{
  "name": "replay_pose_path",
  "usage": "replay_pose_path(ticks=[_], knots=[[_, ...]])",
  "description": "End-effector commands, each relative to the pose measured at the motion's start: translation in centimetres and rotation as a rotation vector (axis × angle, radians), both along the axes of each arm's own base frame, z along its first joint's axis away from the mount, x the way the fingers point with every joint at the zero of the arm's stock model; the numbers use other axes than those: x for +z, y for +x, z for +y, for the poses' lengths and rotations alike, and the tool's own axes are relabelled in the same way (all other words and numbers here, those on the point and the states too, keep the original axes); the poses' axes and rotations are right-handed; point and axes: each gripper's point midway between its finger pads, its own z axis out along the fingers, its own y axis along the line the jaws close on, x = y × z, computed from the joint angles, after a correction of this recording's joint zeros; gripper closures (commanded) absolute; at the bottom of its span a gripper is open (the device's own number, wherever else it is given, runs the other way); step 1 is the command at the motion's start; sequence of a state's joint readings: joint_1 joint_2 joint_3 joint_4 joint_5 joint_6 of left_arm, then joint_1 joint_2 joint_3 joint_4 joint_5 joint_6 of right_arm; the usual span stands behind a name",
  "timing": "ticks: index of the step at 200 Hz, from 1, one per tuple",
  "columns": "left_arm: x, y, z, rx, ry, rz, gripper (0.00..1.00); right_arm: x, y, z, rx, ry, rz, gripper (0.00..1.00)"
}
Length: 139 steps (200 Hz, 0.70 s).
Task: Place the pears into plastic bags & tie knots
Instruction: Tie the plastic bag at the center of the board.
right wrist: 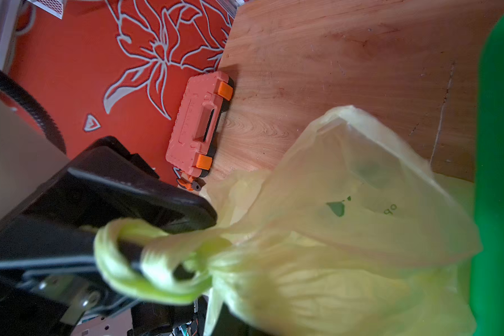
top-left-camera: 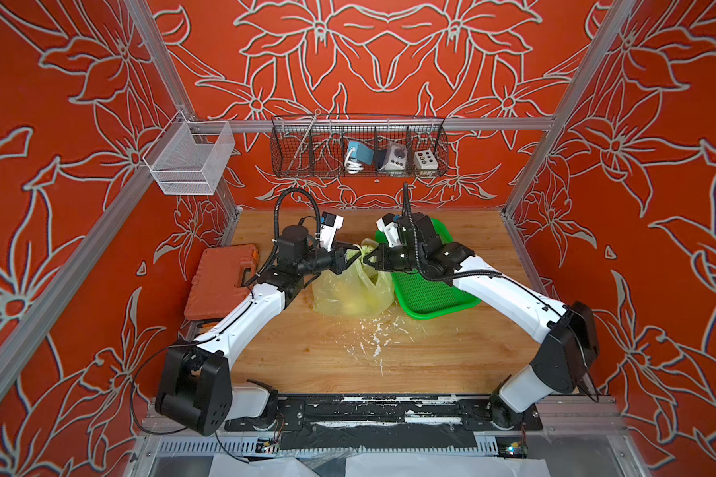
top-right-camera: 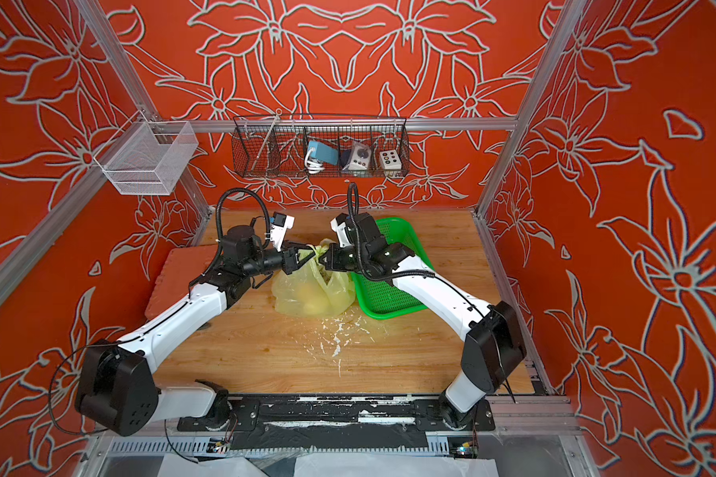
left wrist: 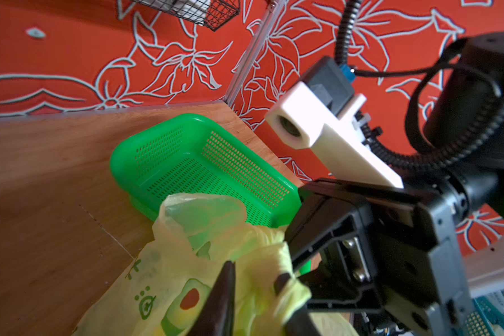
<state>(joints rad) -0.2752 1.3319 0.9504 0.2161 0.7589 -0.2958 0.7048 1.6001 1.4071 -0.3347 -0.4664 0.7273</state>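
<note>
Red walls printed with pale outlined flowers enclose a grained wooden tabletop (top-left-camera: pixel 306 355), flecked white near the middle. At the centre of it sits one plastic bag (top-left-camera: pixel 348 289), thin, translucent and crinkled, pale yellow-green with avocado prints. The pears (top-left-camera: pixel 350 306) are inside it, showing only as soft yellow lumps through the film, so they cannot be counted.

The bag's neck is gathered upward between two black grippers. The left gripper (top-left-camera: pixel 350 257) has its narrow dark fingers (left wrist: pixel 221 299) a little apart. A twisted, rope-like strap handle (right wrist: pixel 157 261) loops around one of them. The right gripper (top-left-camera: pixel 368 261) has its jaws together, pinching the bunched plastic at the bag's top.

One bright green perforated plastic basket (top-left-camera: pixel 422 295), rectangular with rounded corners, touches the bag under the right arm. One orange moulded tool case (top-left-camera: pixel 220 281) lies by the left arm. On the back rail hangs one dark wire rack (top-left-camera: pixel 282 144) holding three small devices, and on the left rail one white mesh basket (top-left-camera: pixel 189 159).
</note>
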Motion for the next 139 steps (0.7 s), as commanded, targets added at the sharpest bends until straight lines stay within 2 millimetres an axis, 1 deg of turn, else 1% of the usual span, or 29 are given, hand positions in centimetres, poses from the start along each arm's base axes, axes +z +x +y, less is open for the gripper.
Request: replay_pose_path(ticks=[1,33,51,74,103,139], knots=[[1.5,-1.2,-0.3,-0.08,-0.004,-0.044,0.67,-1.1,0.7,-0.4,-0.034,-0.042,0.007,1.0],[1.2,-1.7,0.3,-0.081,-0.007,-0.036,0.57,-1.3,0.9,-0.7,-0.041,-0.05,0.004,1.0],[1.1,-2.0,0.3,-0.109,-0.009,-0.022,0.54,-1.6,0.9,-0.9,-0.046,-0.053,0.006,1.0],[0.9,-1.7,0.2,-0.113,-0.017,-0.009,0.52,-1.6,0.9,-1.0,-0.047,-0.054,0.006,1.0],[0.6,-0.8,0.0,-0.1,-0.025,0.004,0.5,-1.7,0.8,-1.0,-0.041,-0.053,0.007,1.0],[0.3,-0.1,-1.2,-0.117,-0.02,0.009,0.5,-2.0,0.8,-1.0,-0.04,-0.058,0.011,1.0]])
